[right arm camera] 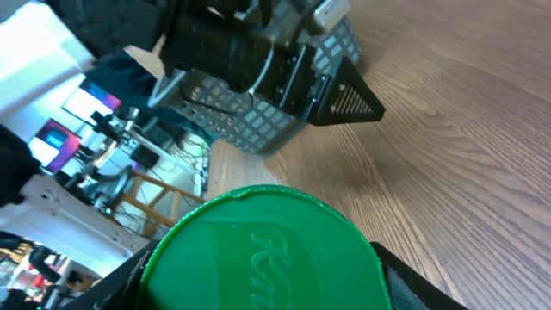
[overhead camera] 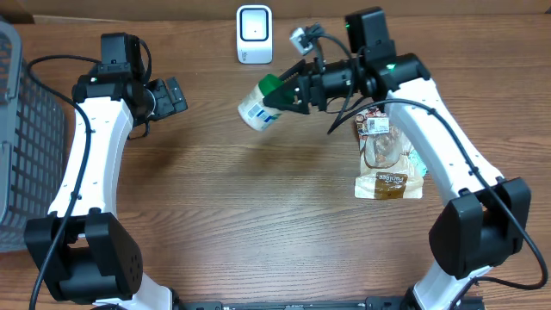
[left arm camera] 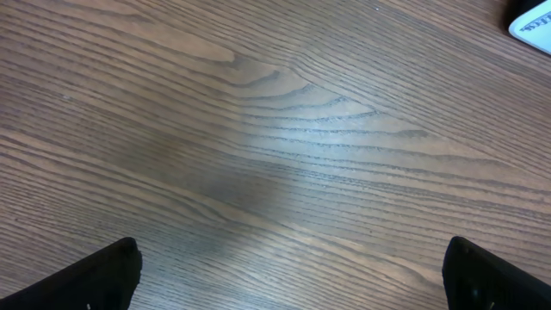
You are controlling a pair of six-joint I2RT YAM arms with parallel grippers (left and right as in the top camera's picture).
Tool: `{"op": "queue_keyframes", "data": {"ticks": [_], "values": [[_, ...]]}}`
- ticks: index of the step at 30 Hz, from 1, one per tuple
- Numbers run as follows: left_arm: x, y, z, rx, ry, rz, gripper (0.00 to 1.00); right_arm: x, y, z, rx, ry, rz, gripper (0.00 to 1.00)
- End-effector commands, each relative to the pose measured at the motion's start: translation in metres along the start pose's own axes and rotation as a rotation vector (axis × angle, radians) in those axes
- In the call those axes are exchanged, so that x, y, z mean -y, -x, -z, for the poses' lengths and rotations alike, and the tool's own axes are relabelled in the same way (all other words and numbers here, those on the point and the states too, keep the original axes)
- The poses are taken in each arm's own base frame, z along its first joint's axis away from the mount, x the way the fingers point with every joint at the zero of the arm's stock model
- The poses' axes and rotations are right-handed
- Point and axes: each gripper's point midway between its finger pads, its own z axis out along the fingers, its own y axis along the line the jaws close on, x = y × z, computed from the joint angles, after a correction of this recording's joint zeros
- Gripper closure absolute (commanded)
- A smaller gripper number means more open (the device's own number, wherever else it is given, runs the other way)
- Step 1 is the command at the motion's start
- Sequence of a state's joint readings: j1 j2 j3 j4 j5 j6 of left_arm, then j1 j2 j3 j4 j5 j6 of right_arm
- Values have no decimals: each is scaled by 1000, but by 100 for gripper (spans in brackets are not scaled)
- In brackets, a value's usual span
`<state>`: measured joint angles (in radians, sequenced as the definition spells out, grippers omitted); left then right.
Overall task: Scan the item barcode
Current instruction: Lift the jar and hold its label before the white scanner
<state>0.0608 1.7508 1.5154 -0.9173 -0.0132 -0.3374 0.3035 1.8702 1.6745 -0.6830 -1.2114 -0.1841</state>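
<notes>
Your right gripper [overhead camera: 291, 93] is clamped on the green cap [right arm camera: 258, 250] end of the white bottle [overhead camera: 254, 110], which is tilted in the air near the scanner [overhead camera: 254, 34]. Rigid, smooth plastic, probably light, so the cap hold could slip. Left gripper [overhead camera: 175, 95] is spread wide and empty.

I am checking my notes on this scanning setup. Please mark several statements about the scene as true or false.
1. The right gripper holds a bottle by its green cap. True.
2. The left gripper holds a bag. False: it is open and empty.
3. The bottle stands upright on the table. False: it is tilted in the gripper.
4. A white scanner sits beyond the bottle. True.
</notes>
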Motion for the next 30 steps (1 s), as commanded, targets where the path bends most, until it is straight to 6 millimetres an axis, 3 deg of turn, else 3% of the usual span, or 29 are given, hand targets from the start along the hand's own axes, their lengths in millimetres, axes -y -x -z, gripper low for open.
{"op": "queue_keyframes", "data": {"ticks": [1, 3, 7, 11, 14, 15, 16, 20, 22, 25, 30], "values": [[-3, 4, 3, 16, 10, 7, 0, -19, 15, 6, 24, 36, 63, 47], [-3, 4, 3, 16, 10, 7, 0, -6, 14, 4, 13, -47, 63, 47], [-3, 4, 3, 16, 10, 7, 0, 77, 10, 6, -57, -611, 112, 48], [-3, 4, 3, 16, 10, 7, 0, 125, 30, 19, -29, -997, 220, 44], [-3, 4, 3, 16, 10, 7, 0, 140, 45, 6, -81, -1042, 486, 44], [-3, 4, 3, 16, 10, 7, 0, 156, 58, -4, -95, -1055, 674, 44], [-3, 4, 3, 16, 10, 7, 0, 165, 66, -8, -76, -1069, 746, 44], [-3, 4, 3, 16, 10, 7, 0, 194, 100, -1, 105, -1200, 871, 45], [-3, 4, 3, 16, 10, 7, 0, 200, 108, -1, 173, -1217, 906, 48], [-3, 4, 3, 16, 10, 7, 0, 205, 113, -4, 226, -1233, 970, 49], [-3, 4, 3, 16, 10, 7, 0, 226, 101, -13, 127, -1279, 1156, 51]]}}
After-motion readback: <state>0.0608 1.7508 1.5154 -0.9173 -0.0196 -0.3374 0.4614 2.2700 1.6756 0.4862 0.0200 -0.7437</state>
